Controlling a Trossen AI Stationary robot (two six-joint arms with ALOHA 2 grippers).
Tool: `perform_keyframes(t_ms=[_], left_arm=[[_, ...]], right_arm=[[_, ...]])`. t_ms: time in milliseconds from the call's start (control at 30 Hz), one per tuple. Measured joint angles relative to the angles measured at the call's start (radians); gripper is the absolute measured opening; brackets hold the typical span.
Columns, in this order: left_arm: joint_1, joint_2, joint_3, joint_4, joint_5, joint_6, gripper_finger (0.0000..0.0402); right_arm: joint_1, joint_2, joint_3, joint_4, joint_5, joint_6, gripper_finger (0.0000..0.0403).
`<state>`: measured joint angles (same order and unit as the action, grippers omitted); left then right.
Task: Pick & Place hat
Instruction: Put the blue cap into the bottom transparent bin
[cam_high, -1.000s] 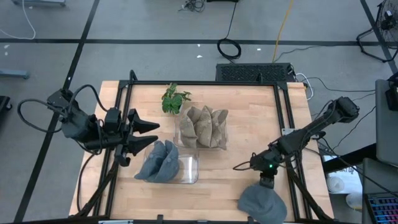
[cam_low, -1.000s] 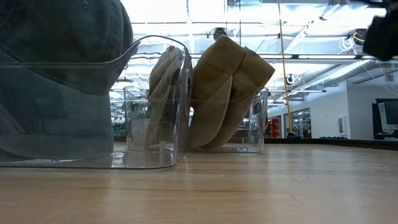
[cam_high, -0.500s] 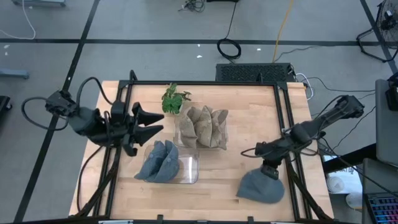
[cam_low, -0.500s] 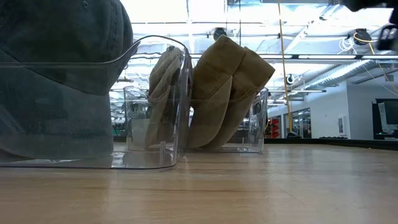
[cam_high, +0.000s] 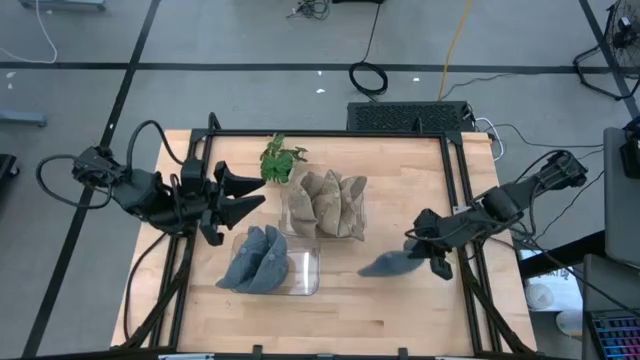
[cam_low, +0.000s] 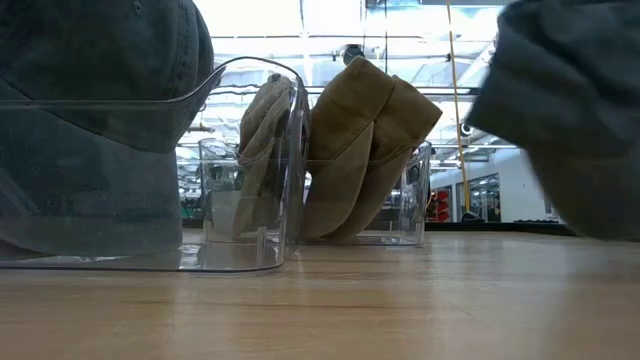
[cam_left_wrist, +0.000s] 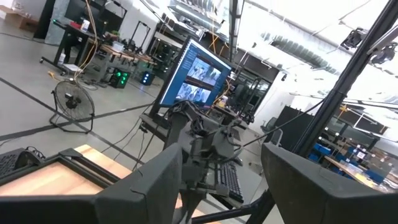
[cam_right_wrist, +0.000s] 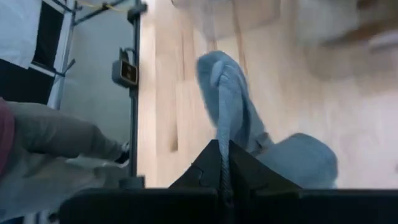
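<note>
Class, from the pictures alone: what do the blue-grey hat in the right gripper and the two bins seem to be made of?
Blue-grey hat: probably soft matte cotton twill; it droops and folds from the right gripper. Bins: likely clear, glossy hard plastic; the hats inside show through walls that catch reflections.

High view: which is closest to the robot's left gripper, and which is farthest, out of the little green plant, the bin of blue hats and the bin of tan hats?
From the left gripper:
1. Little green plant, at the table's far edge.
2. Bin of blue hats, toward the table's near edge; clearly farther than the plant.
3. Bin of tan hats, mid-table, about as far as the bin of blue hats, too close to call.
</note>
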<state>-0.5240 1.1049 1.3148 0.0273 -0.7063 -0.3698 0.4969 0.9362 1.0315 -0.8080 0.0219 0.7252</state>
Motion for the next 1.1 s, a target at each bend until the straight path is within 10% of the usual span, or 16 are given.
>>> perform_keyframes(t_ms=[767,1100], left_arm=[[0.04,0.0,0.0,0.0,-0.106,0.03,0.023],[0.153,0.0,0.0,-0.001,0.029,0.105,0.023]], right_arm=[[-0.01,-0.034,0.004,0.608,0.306,-0.398,0.0],[-0.104,0.064,0.109,0.763,0.287,-0.509,0.0]])
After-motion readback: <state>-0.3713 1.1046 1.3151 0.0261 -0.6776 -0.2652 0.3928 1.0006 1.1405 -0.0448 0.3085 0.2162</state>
